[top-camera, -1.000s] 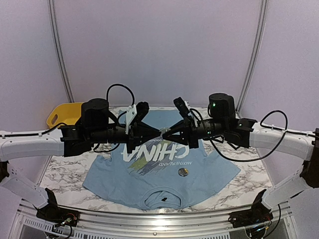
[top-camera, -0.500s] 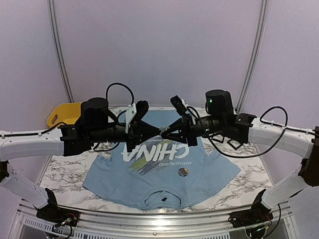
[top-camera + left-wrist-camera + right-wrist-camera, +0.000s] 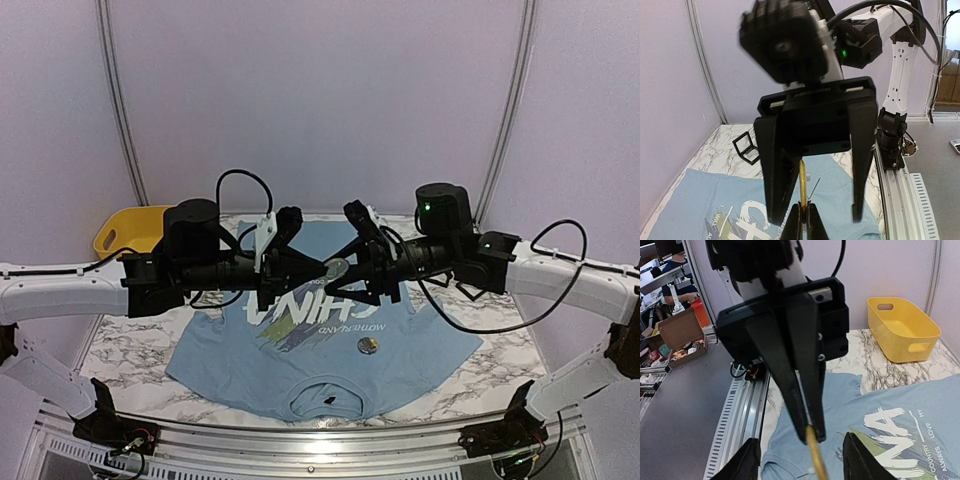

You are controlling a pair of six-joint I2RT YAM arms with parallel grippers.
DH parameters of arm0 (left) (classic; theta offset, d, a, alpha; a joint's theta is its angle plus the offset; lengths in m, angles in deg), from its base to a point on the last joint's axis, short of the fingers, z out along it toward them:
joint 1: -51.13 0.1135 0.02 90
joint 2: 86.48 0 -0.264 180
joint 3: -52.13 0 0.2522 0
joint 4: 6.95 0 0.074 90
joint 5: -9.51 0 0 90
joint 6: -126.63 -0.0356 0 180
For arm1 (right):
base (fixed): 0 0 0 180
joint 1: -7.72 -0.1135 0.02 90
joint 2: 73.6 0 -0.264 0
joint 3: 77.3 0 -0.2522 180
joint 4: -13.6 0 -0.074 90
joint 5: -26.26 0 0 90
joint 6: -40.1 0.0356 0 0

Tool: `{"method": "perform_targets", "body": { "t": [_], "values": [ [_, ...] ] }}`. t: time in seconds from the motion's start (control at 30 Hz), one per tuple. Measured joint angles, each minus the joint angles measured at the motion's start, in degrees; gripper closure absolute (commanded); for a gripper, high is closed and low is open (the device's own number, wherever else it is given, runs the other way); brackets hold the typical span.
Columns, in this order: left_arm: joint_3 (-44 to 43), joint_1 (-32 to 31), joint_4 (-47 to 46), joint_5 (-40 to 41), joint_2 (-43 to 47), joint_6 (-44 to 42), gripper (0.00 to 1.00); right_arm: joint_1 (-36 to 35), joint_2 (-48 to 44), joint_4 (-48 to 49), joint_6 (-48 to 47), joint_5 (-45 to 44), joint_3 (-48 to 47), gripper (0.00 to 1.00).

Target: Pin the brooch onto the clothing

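Gold-edged brooch [image 3: 802,186] pinched in your left gripper [image 3: 322,268], held in the air over the chest lettering of the blue T-shirt [image 3: 420,345].
Your right gripper [image 3: 350,278] faces it head-on, fingers spread wide either side of the brooch, not closed on it. The brooch sits edge-on, with a thin pin angled off it. The shirt lies flat below both grippers, and a small round item [image 3: 369,345] rests on it nearer the collar.

Over a light blue T-shirt [image 3: 425,340] with white "CHINA" lettering, flat on the marble desk [image 3: 125,355], the left pincer [image 3: 322,268] and right pincer [image 3: 347,272] meet at a small pale round brooch [image 3: 337,267]. A second small round badge [image 3: 368,345] lies on the shirt. A yellow plastic bin [image 3: 125,232] sits at the far left.
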Motion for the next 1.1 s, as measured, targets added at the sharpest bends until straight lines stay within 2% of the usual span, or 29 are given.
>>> {"method": "perform_targets", "body": {
  "t": [0.13, 0.23, 0.3, 0.33, 0.43, 0.83, 1.0, 1.1],
  "values": [
    [0.00, 0.42, -0.20, 0.33, 0.02, 0.02, 1.00, -0.39, -4.59, -1.57, -4.09, 0.02, 1.57, 0.43],
    [0.00, 0.44, -0.31, -0.07, 0.15, 0.02, 1.00, 0.07, -7.32, -2.10, -5.92, -1.40, 2.84, 0.50],
    [0.00, 0.46, -0.28, -0.24, 0.15, 0.07, 1.00, 0.63, -8.57, -1.81, -6.14, -2.21, 3.74, 0.64],
    [0.00, 0.50, -0.28, -0.33, 0.15, 0.20, 1.00, 1.18, -9.09, -1.51, -6.10, -2.58, 4.22, 0.74],
    [0.00, 0.74, -0.28, -0.70, 0.15, 0.44, 1.00, 2.25, -9.20, -0.74, -5.81, -3.56, 4.48, 0.87],
    [0.00, 0.87, -0.28, -1.66, 0.15, 1.14, 1.00, 3.37, -7.45, 3.43, -2.82, -3.82, 4.55, 0.87],
    [0.00, 1.01, -0.28, -2.01, 0.15, 1.51, 1.00, 3.37, -6.32, 4.07, -2.12, -3.26, 4.57, 0.98],
    [0.00, 1.09, -0.28, -1.99, 0.15, 1.68, 1.00, 3.37, -6.27, 4.09, -1.92, -2.82, 4.61, 1.00]
  ]
}}
